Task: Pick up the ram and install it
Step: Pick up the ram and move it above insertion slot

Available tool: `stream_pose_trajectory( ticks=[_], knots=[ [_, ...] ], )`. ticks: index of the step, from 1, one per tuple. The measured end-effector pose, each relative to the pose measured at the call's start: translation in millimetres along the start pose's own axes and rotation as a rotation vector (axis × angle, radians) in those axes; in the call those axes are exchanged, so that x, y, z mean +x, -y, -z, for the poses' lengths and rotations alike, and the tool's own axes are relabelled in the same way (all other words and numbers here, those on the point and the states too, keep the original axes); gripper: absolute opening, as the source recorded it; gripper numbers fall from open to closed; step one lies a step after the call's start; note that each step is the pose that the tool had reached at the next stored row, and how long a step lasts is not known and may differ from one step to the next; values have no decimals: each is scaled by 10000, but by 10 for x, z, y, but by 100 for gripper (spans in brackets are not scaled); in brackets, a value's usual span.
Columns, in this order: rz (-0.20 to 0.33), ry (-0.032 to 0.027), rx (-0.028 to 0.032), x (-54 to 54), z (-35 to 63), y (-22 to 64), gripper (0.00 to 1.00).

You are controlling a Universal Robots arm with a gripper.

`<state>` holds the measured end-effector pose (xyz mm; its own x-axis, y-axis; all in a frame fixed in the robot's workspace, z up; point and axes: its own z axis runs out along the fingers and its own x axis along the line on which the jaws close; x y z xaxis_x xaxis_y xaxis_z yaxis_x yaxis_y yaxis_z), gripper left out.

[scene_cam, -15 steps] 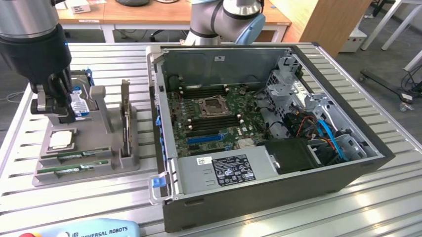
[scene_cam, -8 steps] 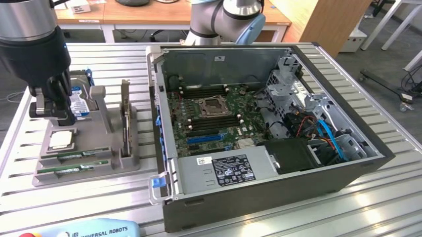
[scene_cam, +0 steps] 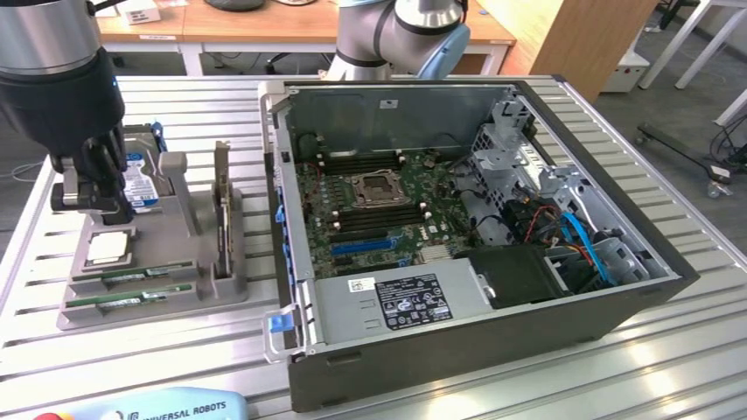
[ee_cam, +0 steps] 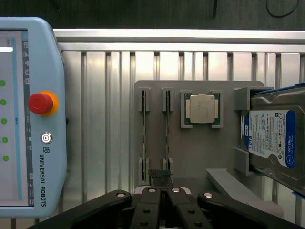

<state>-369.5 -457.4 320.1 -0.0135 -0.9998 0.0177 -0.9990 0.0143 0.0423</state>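
Two green ram sticks lie in the slots of a grey fixture (scene_cam: 175, 262), one (scene_cam: 146, 276) behind the other (scene_cam: 129, 299). In the wrist view they stand edge-on, one (ee_cam: 144, 129) beside the other (ee_cam: 167, 129). My gripper (scene_cam: 100, 208) hangs above the fixture's near part, over the ram sticks. Its black fingers (ee_cam: 151, 202) are shut together with nothing between them, their tips (ee_cam: 162, 177) over one end of the two sticks. The open computer case (scene_cam: 467, 219) sits to the exterior view's right, its motherboard (scene_cam: 373, 206) exposed.
A blue-labelled hard drive (scene_cam: 146, 179) stands in the fixture behind the gripper, and a dark upright card (scene_cam: 222, 206) stands between fixture and case. A teach pendant (scene_cam: 152, 407) lies at the table's near edge, close to the fixture (ee_cam: 28, 119).
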Motion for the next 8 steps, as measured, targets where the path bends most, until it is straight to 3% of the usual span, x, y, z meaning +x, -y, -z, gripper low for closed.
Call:
stream_pose_trajectory(
  ticks=[8],
  knots=[
    [1, 0, 0, -2, -120, 5, 10]
  ],
)
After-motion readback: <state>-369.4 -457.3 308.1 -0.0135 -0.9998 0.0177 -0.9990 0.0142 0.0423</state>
